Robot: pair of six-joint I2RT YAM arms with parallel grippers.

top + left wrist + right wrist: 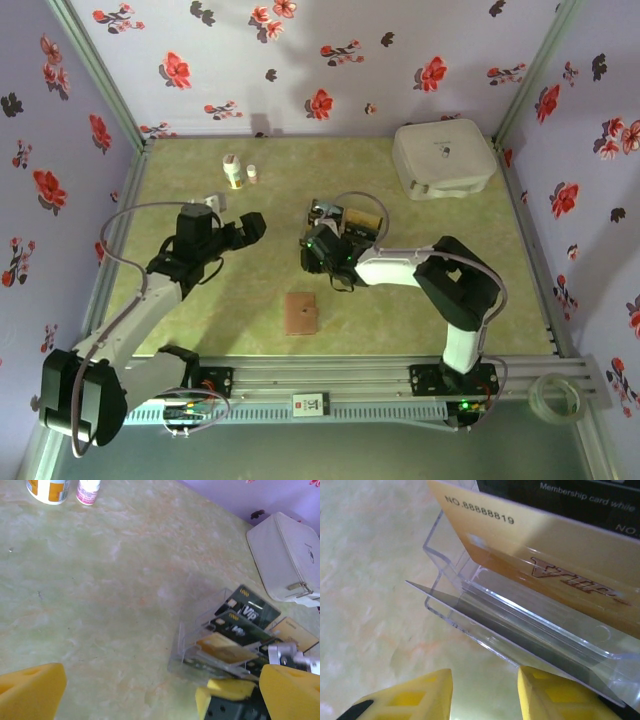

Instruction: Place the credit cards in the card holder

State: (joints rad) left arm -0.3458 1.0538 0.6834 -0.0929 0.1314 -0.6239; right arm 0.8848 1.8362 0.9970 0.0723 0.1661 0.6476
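Observation:
The credit cards (235,625) stand in the slots of a clear plastic tray (182,645): black ones behind, a gold one (555,545) in front of them, and a dark card (470,605) in the lowest slot. The tray (352,216) is at mid-table. My right gripper (485,692) sits low at the tray's front edge, jaws a little apart, with bare table between its fingers (555,695); the right finger is against the tray's front wall. My left gripper (161,682) hovers wide open to the left of the tray, holding nothing. The reddish-brown card holder (301,313) lies closed near the front.
A large white case (443,158) sits at the back right. Two small bottles (233,171) stand at the back left. One more gold card (295,635) stands in the tray. A tape roll (555,397) rests off the table at the front right.

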